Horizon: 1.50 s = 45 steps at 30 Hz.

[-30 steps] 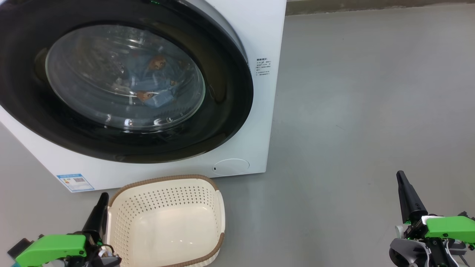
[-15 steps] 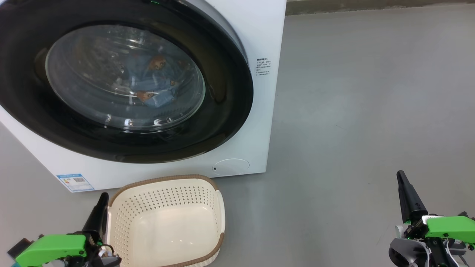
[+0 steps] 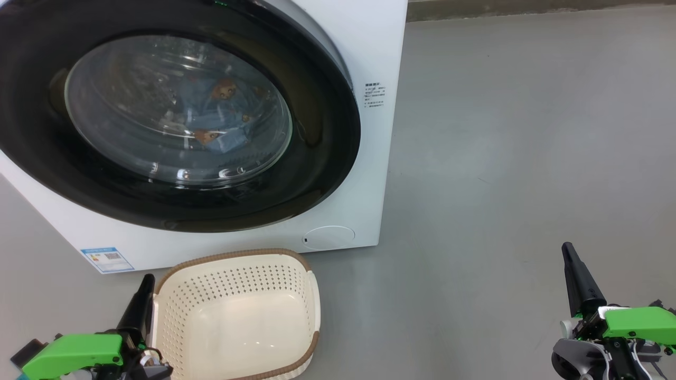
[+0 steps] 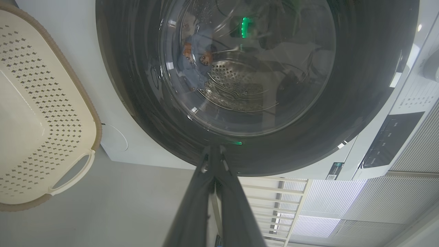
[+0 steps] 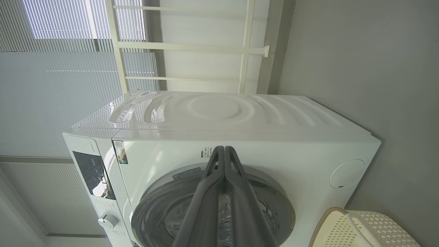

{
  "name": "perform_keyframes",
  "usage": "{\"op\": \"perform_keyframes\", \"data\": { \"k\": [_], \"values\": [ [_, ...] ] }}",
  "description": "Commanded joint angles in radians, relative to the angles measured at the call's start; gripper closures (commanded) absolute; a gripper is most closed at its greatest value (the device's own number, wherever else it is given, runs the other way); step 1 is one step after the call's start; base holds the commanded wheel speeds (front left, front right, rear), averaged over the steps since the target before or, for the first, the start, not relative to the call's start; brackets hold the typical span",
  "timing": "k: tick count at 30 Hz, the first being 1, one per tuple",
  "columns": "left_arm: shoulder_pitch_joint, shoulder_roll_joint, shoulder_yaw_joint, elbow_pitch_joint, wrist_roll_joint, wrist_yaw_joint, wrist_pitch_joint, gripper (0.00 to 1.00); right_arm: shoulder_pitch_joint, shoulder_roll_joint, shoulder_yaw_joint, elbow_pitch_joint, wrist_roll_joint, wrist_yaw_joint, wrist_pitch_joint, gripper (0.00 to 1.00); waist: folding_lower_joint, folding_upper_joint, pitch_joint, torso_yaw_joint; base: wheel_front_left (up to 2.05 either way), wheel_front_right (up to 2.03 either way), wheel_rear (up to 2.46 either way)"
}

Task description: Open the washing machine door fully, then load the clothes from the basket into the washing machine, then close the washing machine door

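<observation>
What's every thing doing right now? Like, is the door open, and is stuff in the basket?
washing machine door: shut.
clothes: inside the washing machine, behind the door.
basket: empty, upright.
round flap: shut.
left pincer: shut, holding nothing.
right pincer: shut, holding nothing.

the right hand (image 3: pixel 566 247) has edged very slightly left in the head view.

The basket (image 3: pixel 232 279) sits before the washing machine (image 3: pixel 369 42) (clothes (image 3: pixel 216 119) inside).

The washing machine (image 3: pixel 381 42) carries a blue label (image 3: pixel 107 259) and small print (image 3: pixel 375 95), both too small to read.
</observation>
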<state>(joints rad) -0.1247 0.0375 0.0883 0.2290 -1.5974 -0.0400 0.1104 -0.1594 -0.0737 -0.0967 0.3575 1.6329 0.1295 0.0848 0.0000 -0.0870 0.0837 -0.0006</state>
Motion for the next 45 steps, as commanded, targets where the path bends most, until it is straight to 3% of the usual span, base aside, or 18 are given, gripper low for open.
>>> {"op": "perform_keyframes", "data": {
  "k": [1,45],
  "values": [
    [-0.037,0.013,0.034,-0.019,-0.003,-0.001,0.003,1.0,-0.035,-0.014,0.024,-0.032,0.011,0.001,-0.005,1.0,0.0,0.0,0.0,0.0,0.0,0.0,0.0],
    [-0.037,0.013,0.034,-0.019,-0.003,-0.001,0.003,1.0,-0.032,-0.037,0.057,-0.035,0.04,0.001,-0.03,1.0,0.0,0.0,0.0,0.0,0.0,0.0,0.0]
  ]
}}
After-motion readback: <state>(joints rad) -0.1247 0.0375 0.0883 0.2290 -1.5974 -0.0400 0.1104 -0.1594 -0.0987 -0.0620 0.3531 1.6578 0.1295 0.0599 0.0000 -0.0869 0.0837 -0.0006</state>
